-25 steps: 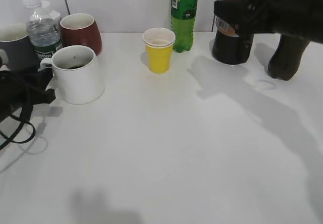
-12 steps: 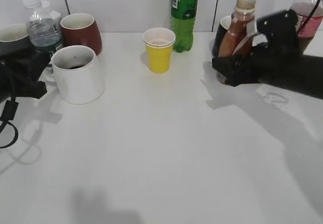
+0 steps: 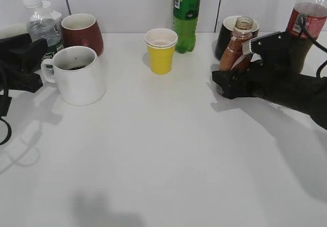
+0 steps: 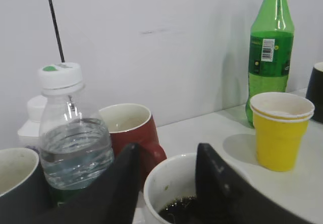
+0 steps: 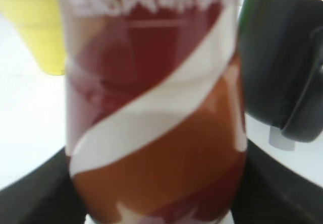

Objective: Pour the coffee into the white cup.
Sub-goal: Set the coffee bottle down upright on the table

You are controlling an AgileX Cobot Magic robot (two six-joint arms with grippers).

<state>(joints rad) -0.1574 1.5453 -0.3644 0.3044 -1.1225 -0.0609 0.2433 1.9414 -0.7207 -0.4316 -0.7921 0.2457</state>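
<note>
The white cup [image 3: 80, 78] stands at the left with dark coffee in its bottom and also shows in the left wrist view [image 4: 174, 183]. My left gripper [image 3: 37, 63] is open and empty just left of the cup's handle; in the left wrist view [image 4: 168, 151] its fingers frame the cup's near rim. My right gripper [image 3: 225, 84] is shut on the lower body of the brown coffee bottle [image 3: 236, 45]. The bottle stands upright and uncapped in front of a black mug [image 3: 225, 30]. In the right wrist view the bottle [image 5: 156, 108] fills the frame between the fingers of the right gripper [image 5: 156, 206].
A yellow paper cup [image 3: 161, 50] and a green bottle [image 3: 186, 12] stand at the back middle. A dark red mug [image 3: 83, 32] and a water bottle [image 3: 41, 27] stand behind the white cup. A cola bottle [image 3: 306, 20] stands at the back right.
My right gripper has brought the coffee bottle down from high at the back right, and it is now upright and low by the black mug. My left gripper has risen beside the white cup.
</note>
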